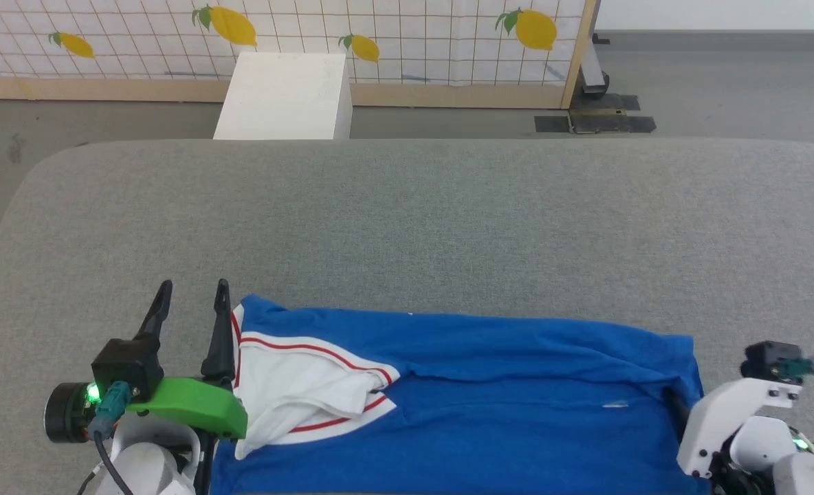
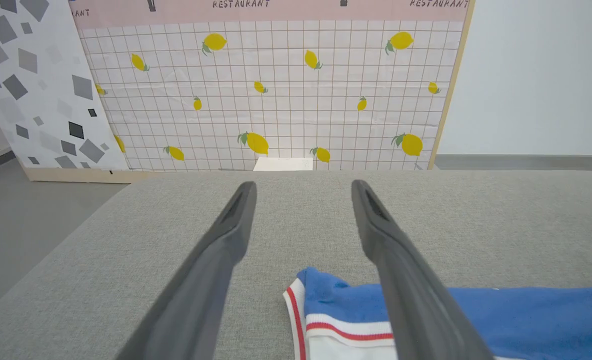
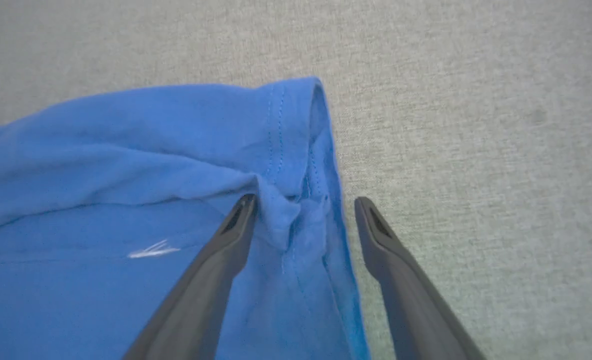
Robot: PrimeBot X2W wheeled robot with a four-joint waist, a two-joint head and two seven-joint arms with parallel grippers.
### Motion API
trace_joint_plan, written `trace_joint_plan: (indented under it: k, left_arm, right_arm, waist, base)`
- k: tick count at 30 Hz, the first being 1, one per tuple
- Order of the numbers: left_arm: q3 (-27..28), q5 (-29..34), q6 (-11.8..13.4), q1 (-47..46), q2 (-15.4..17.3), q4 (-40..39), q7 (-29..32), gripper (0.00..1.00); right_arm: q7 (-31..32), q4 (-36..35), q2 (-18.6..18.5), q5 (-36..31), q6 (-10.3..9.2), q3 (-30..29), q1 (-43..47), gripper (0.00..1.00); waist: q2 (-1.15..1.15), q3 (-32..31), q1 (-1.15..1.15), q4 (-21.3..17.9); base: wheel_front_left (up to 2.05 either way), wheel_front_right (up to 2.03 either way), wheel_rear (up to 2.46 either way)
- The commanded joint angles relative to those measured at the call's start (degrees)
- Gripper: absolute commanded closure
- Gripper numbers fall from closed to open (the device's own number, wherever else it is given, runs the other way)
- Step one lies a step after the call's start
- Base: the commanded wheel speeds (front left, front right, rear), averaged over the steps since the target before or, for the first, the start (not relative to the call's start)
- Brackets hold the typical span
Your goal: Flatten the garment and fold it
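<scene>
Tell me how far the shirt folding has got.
Done: the bright blue jersey shirt lies stretched along the grey fabric surface, far edge lapped over. In hand: the open left gripper sits beside the crumpled white sleeve, the open right gripper straddles the bunched hem. Left: smoothing, then folding.

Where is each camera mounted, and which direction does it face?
Head view: on the head, facing forward and down at the grey surface and garment; left gripper lower left, pale right wrist lower right.
Left wrist view: on the left wrist, looking along its open fingers, low across the surface toward the lemon-print panel.
Right wrist view: on the right wrist, looking down at the garment's hemmed corner; right gripper open astride its edge.
Shared: head and left wrist views both show the panel and the garment's white sleeve end.
</scene>
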Motion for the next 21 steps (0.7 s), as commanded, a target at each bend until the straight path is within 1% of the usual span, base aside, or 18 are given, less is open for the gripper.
trace_joint_plan:
  k: [1, 6, 7, 8, 9, 10, 11, 13, 16, 19, 21]
  left_arm:
    - [0.6, 0.5, -0.6, -0.8, -0.6, 0.4, -0.3, 0.00]
    - [2.3, 1.5, -2.6, -0.8, -1.7, 1.6, -0.3, 0.00]
    - [2.6, 1.7, -2.8, -0.8, -1.9, 1.8, -0.3, 0.00]
    - [2.9, 2.0, -3.1, -0.8, -2.1, 1.9, -0.3, 0.00]
    - [3.2, 2.1, -3.4, -0.7, -2.3, 2.1, -0.3, 0.00]
    - [3.4, 2.3, -3.7, -0.6, -2.6, 2.4, -0.3, 0.00]
    - [3.6, 2.4, -4.0, -0.5, -2.7, 2.6, -0.3, 0.00]
    - [4.1, 2.7, -4.5, -0.4, -3.0, 3.0, -0.3, 0.00]
    - [4.8, 3.1, -5.1, -0.3, -3.6, 3.4, -0.3, 0.00]
    - [5.4, 3.5, -5.7, -0.2, -4.0, 3.7, -0.3, 0.00]
    - [5.6, 3.9, -6.1, -0.2, -4.2, 3.8, -0.3, 0.00]
  right_arm:
    - [1.5, 1.2, 0.0, -0.8, -0.09, 0.1, -1.5, 0.00]
    - [9.5, 5.4, 0.1, -1.7, -0.09, -0.9, -3.1, 0.00]
    - [10.6, 5.7, 0.1, -1.3, -0.09, -0.9, -3.3, 0.05]
    - [11.7, 6.0, 0.1, -0.7, -0.09, -0.8, -3.6, 0.34]
    - [12.7, 6.3, 0.1, 0.0, -0.09, -0.5, -3.7, 0.65]
    - [13.4, 6.3, 0.1, 0.5, -0.09, -0.1, -3.8, 0.88]
    - [13.6, 6.2, 0.1, 0.6, -0.09, 0.0, -3.8, 1.00]
    - [14.1, 5.6, 0.1, 0.6, -0.09, 0.0, -3.6, 1.00]
    - [12.7, 4.0, 0.1, -0.6, -0.09, -1.8, -3.5, 1.00]
    - [10.6, 2.3, 0.1, -3.7, -0.09, -5.0, -3.5, 1.00]
    - [9.1, 1.1, 0.1, -6.9, -0.09, -8.2, -3.6, 1.00]
  waist:
    - [0.00, 0.2, 0.00, -0.1]
    - [0.00, 0.3, 0.00, -0.1]
    - [0.00, 0.3, 0.00, -0.1]
    - [0.00, 0.3, 0.00, -0.2]
    - [0.00, 0.3, 0.00, -0.2]
    - [0.00, 0.2, 0.00, -0.3]
    - [0.00, 0.2, 0.00, -0.3]
    - [0.00, 0.1, 0.00, -0.5]
    - [0.00, 0.0, 0.00, -0.7]
    - [0.00, 0.1, 0.00, -0.8]
    - [0.00, 0.2, 0.00, -0.8]
  base:
    - [0.00, 0.00, 0.00]
    - [0.00, 0.00, 0.00]
    - [0.00, 0.00, 0.00]
    - [0.00, 0.00, 0.00]
    - [0.00, 0.00, 0.00]
    - [0.00, 0.00, 0.00]
    - [0.00, 0.00, 0.00]
    - [0.00, 0.00, 0.00]
    - [0.00, 0.00, 0.00]
    - [0.00, 0.00, 0.00]
    - [0.00, 0.00, 0.00]
